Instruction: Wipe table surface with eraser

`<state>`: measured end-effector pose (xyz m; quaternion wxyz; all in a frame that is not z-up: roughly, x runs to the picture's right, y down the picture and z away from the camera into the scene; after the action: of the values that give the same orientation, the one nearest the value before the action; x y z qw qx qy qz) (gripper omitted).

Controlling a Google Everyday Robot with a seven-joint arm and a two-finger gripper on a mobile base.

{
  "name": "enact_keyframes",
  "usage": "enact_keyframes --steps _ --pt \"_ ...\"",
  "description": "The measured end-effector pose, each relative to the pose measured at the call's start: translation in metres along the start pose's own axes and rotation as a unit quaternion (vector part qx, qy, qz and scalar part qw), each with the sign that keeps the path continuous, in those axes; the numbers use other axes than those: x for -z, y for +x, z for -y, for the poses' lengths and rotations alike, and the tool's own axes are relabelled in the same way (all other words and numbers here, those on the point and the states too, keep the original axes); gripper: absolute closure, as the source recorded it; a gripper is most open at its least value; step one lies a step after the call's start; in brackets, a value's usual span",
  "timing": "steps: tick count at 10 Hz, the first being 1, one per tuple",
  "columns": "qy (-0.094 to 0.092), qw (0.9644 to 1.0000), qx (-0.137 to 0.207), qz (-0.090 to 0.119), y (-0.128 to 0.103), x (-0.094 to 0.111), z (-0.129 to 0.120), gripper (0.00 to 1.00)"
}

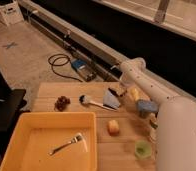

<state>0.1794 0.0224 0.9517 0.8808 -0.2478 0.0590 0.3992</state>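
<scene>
The eraser (135,94), a small tan block, lies near the back right of the wooden table surface (91,90). My gripper (118,91) hangs from the white arm (141,77) and sits low over the table. It is just left of the eraser and at the right corner of the blue-grey flat sheet (111,99). I cannot tell whether it touches the eraser.
A yellow tray (21,150) holding a fork (66,144) fills the front left. Also on the table are a dark grape cluster (62,102), a white-handled brush (93,102), a blue sponge block (145,107), a peach-like fruit (112,127) and a green cup (142,148). The arm's bulk covers the right edge.
</scene>
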Motion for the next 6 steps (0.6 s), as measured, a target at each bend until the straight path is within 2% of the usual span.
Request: enact_keyframes --steps 3,4,6 --pt "-0.010 0.9998 0.007 -0.016 0.024 0.011 -0.016 1.00" --pt "-0.008 0.9997 0.004 -0.024 0.031 0.014 -0.016 1.00" --pt "0.013 0.9990 -0.010 -0.042 0.049 0.018 0.009 1.00"
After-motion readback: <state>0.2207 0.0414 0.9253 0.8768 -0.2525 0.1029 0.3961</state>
